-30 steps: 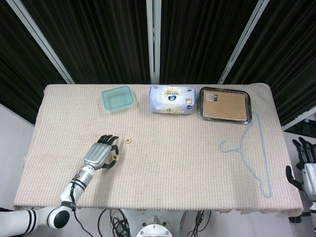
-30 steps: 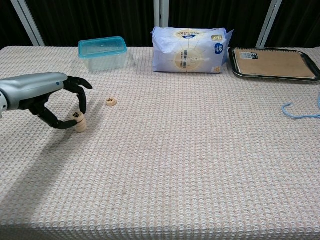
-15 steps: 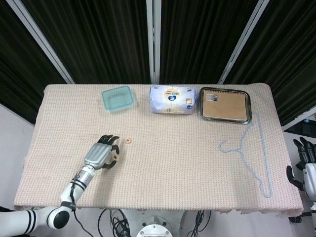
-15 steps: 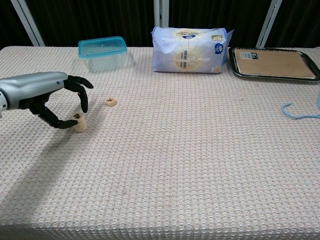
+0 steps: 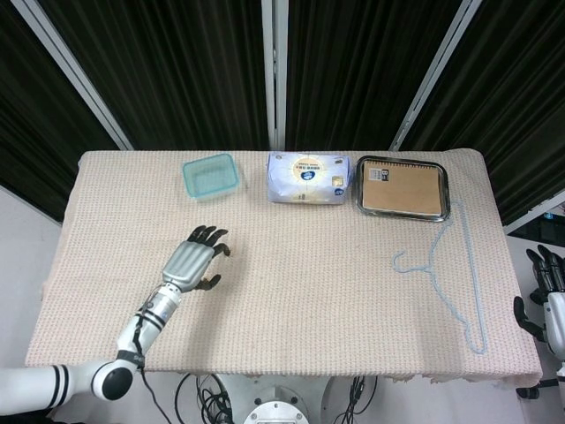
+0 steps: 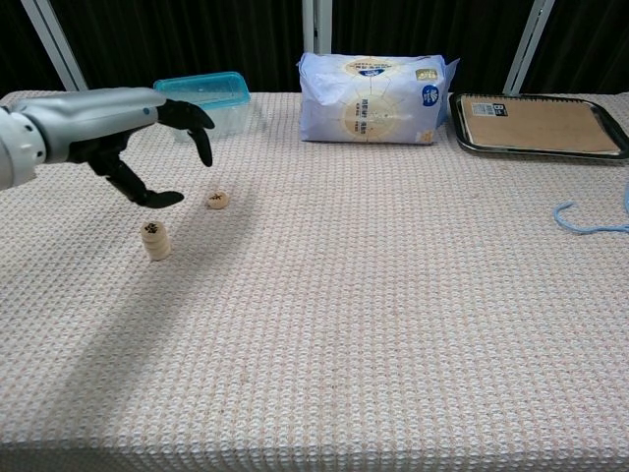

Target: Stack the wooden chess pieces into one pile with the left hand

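- The pile [image 6: 155, 241] of wooden chess pieces, a short pale column of round discs with a dark mark on its top face, stands nearest on the left of the table [image 6: 393, 324]; in the head view the hand hides it.
- The table is covered with a beige, waffle-textured cloth whose bumpy weave gives a narrow stack an uneven footing.
- The left hand [image 6: 128, 123], with a smooth silver back and dark jointed fingers [image 6: 201, 147], hovers above and just behind the pile with the fingers spread and nothing in them.
- One loose chess piece [image 6: 217, 200], a flat wooden disc, lies just right of the hand's lowered thumb and near the pile, not touching it.
- Risk: the small flat disc could slip on the weave as the fingers close, or the pile could topple if the hand brushes it or sets the disc off-centre.
- The right hand [image 5: 546, 283] hangs off the table's far right edge; it is open.
- A thin blue wire hanger [image 5: 441, 274] lies on the right.
- Farthest away sit a translucent teal plastic box [image 6: 201, 101], a soft crinkled white-blue packet [image 6: 378, 98] and a shiny metal tray [image 6: 539, 126] holding a brown sheet.
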`<state>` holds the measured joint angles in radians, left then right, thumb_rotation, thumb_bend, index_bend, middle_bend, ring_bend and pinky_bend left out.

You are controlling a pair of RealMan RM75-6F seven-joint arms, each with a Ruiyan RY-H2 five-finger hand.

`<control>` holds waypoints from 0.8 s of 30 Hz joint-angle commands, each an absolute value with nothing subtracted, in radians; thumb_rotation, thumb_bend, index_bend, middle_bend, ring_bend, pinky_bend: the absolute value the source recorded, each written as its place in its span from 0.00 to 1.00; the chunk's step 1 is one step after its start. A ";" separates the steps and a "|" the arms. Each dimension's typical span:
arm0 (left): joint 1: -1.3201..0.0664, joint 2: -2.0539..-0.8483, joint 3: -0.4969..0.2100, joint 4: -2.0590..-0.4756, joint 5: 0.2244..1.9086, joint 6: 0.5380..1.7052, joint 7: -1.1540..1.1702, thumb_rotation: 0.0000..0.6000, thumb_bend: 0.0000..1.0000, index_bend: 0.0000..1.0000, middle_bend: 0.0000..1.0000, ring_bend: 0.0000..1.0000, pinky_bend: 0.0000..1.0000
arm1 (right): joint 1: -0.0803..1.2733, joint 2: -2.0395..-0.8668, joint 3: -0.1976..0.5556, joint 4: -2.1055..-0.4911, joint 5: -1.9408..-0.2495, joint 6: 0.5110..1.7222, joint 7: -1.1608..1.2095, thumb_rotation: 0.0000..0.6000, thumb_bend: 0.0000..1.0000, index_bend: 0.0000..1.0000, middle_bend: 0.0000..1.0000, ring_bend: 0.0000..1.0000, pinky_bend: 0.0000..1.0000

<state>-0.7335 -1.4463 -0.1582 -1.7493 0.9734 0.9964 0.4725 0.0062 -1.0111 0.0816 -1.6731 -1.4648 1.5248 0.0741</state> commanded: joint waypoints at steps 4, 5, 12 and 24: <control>-0.853 -1.544 -0.216 -1.638 0.772 0.948 0.601 1.00 0.31 0.34 0.06 0.00 0.00 | 0.012 -1.013 0.083 -1.672 -1.459 1.514 0.064 1.00 0.43 0.00 0.00 0.00 0.00; -0.870 -1.558 -0.219 -1.618 0.731 0.943 0.621 1.00 0.31 0.35 0.06 0.00 0.00 | 0.012 -1.013 0.083 -1.672 -1.458 1.514 0.064 1.00 0.43 0.00 0.00 0.00 0.00; -0.922 -1.602 -0.214 -1.544 0.600 0.937 0.669 1.00 0.31 0.36 0.06 0.00 0.00 | 0.009 -1.007 0.085 -1.667 -1.457 1.518 0.089 1.00 0.43 0.00 0.00 0.00 0.00; -0.967 -1.618 -0.199 -1.504 0.530 0.950 0.707 1.00 0.31 0.36 0.06 0.00 0.00 | 0.009 -1.004 0.084 -1.665 -1.459 1.517 0.098 1.00 0.43 0.00 0.00 0.00 0.00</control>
<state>-0.9628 -1.6159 -0.2008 -1.5084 0.5356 0.9489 0.7025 0.0085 -1.0036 0.0841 -1.6648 -1.4588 1.5170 0.0982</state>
